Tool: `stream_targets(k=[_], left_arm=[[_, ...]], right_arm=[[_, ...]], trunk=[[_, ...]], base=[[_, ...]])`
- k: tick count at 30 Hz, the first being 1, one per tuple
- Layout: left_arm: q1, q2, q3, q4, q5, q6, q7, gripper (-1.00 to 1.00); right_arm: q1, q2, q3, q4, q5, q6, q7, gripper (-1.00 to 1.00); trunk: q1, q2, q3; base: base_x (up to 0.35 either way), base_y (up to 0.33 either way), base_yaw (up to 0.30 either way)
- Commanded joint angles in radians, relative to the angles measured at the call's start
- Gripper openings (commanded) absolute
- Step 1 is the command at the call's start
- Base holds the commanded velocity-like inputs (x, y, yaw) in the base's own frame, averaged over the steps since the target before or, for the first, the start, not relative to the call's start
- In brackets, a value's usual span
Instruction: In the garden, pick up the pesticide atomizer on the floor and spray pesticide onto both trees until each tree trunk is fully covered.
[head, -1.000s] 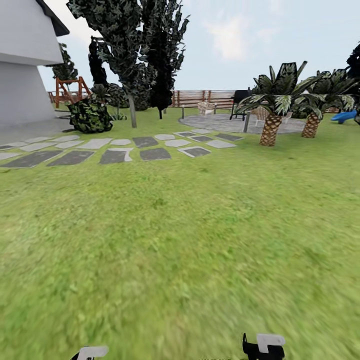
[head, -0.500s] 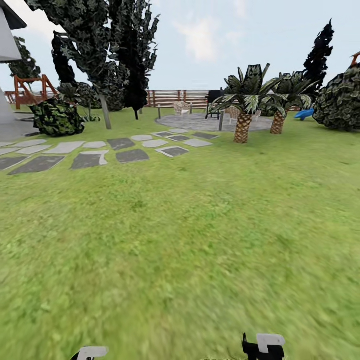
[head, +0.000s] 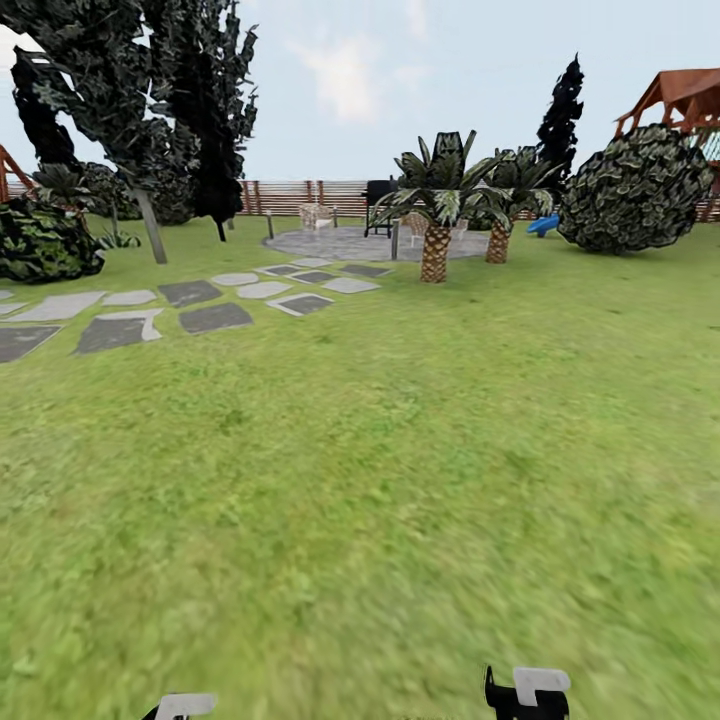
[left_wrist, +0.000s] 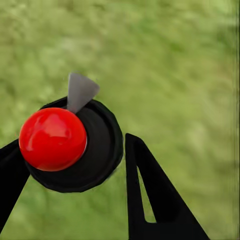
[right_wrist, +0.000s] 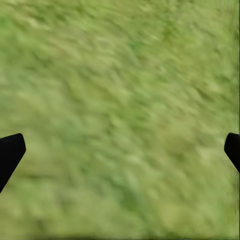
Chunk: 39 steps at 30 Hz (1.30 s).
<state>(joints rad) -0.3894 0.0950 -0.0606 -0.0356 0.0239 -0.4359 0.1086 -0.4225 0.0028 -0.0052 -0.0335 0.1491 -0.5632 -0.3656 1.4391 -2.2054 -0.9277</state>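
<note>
Left pincer (left_wrist: 70, 165) clenched on atomizer (left_wrist: 75, 145), body hidden; right pincer (right_wrist: 120, 150) spread wide, tips cropped.

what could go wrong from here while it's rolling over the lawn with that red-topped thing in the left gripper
1. The left gripper holds the red-topped atomizer between its fingers near one side; a bump on the grass might shift it.
2. The grey-brown tree trunk stands far off at the head view's left edge, so the robot may be heading away from it.
3. The stepping stones could jolt the wheels.
</note>
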Motion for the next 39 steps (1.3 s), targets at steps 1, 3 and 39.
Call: stream_targets(k=[1,3,39], left_arm=[[0.0,0.0,-0.007,0.0,0.001,-0.003,0.005,-1.0],[0.0,0.0,-0.007,0.0,0.001,-0.003,0.005,-1.0],[0.0,-0.001,-0.007,0.0,0.001,-0.003,0.005,-1.0]], right_arm=[[-0.001,0.0,-0.001,0.001,0.01,0.0,-0.008,1.0],[-0.001,0.0,-0.001,0.001,0.01,0.0,-0.008,1.0],[-0.001,0.0,-0.001,0.001,0.01,0.0,-0.007,1.0]], trunk=[[0.0,0.0,-0.001],[0.0,0.0,-0.002],[0.0,0.0,-0.028]], base=[[0.0,0.0,-0.3],[0.0,0.0,-0.3],[0.0,0.0,-0.284]])
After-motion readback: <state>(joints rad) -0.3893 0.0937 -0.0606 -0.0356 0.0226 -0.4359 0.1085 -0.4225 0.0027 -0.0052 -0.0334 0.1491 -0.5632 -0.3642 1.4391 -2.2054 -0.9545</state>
